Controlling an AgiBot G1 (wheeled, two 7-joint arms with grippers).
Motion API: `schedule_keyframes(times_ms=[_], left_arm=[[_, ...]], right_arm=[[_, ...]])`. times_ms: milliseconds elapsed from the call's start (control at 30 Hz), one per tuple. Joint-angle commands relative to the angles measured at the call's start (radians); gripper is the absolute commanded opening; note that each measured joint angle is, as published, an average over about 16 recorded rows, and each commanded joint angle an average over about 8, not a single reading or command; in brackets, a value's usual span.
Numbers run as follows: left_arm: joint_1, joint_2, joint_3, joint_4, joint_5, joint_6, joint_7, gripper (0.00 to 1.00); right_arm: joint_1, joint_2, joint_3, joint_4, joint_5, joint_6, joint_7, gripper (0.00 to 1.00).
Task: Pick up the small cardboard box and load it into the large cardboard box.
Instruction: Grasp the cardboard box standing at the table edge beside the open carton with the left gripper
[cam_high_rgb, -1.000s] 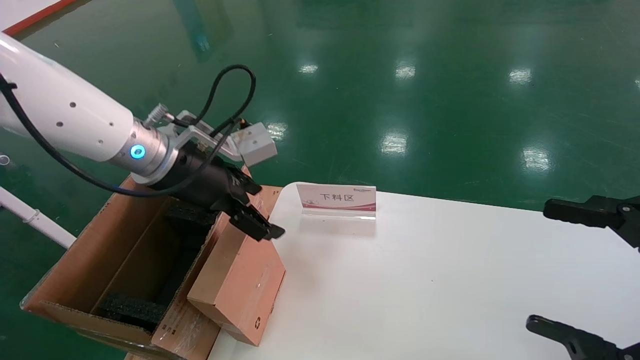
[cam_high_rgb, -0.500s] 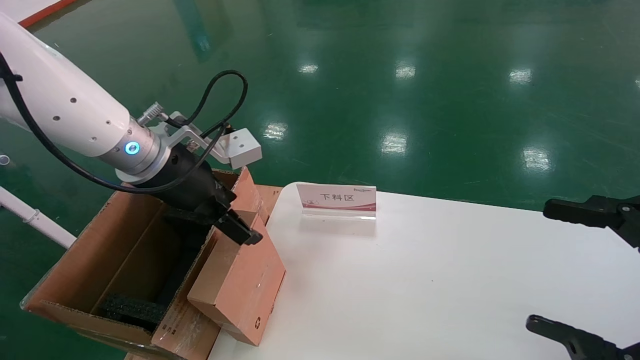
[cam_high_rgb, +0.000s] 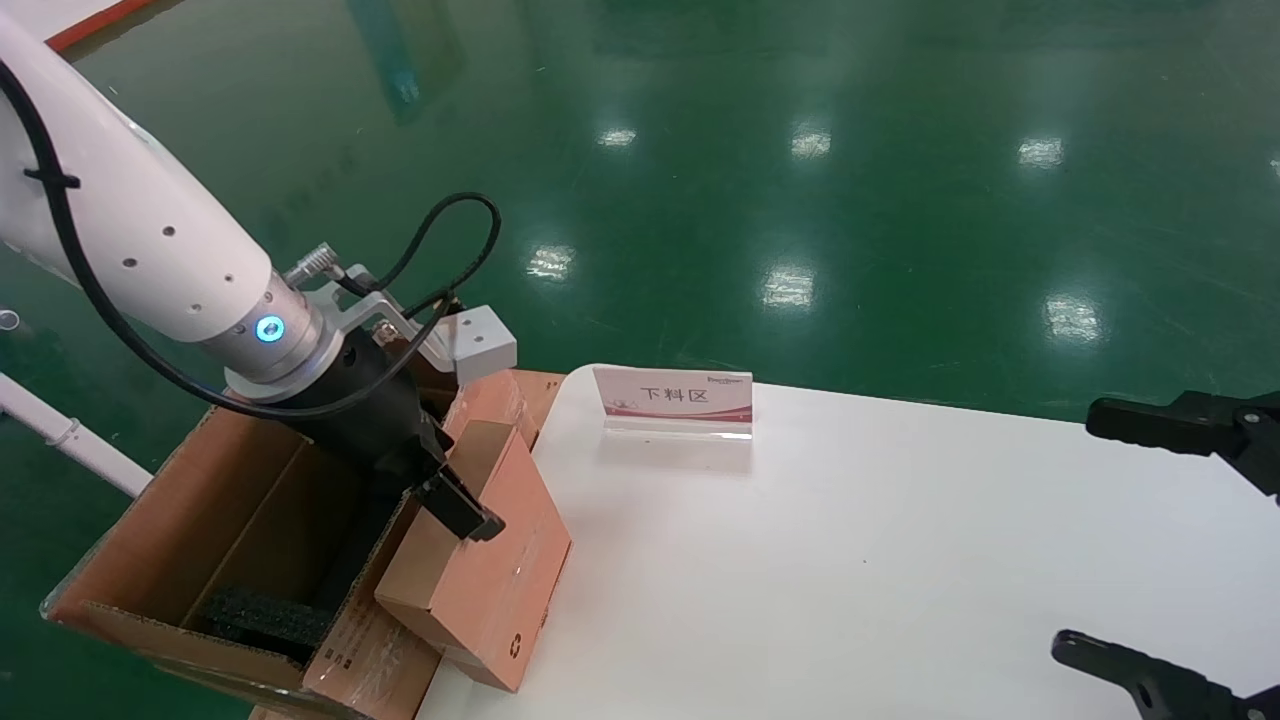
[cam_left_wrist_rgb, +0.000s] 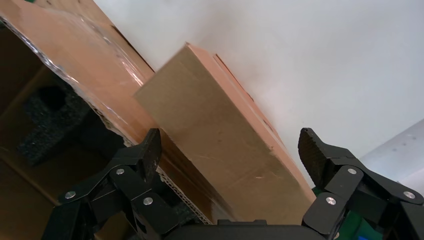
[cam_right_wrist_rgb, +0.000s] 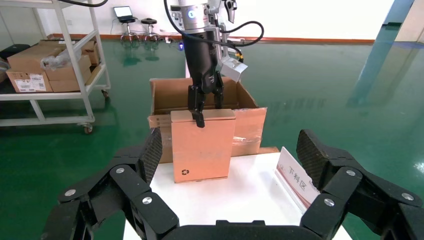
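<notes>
Bright, even overhead lighting; white glare patches on the glossy green floor (cam_high_rgb: 900, 200); soft shadows on the white bench (cam_high_rgb: 900, 560); slight blur in the left wrist view.

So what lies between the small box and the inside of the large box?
Only the large box's taped near flap. The small box stands beside it, as the left wrist view shows. The left gripper straddles the small box, open.

The small cardboard box (cam_high_rgb: 480, 570) stands upright beside the open large cardboard box's (cam_high_rgb: 250, 560) flap.
</notes>
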Motion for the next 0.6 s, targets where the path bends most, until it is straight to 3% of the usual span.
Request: schedule_keyframes(times_ms=[33,600], left_arm=[[-0.008,0.002,0.023,0.000,-0.009,-0.004,-0.006,1.00],[-0.024,-0.003,0.109,-0.001,-0.027,-0.027,-0.025,1.00]], right_arm=[[0.000,0.000,0.000,0.000,0.000,0.000,0.000,1.00],[0.000,0.000,-0.001,0.000,0.001,0.001,-0.001,1.00]])
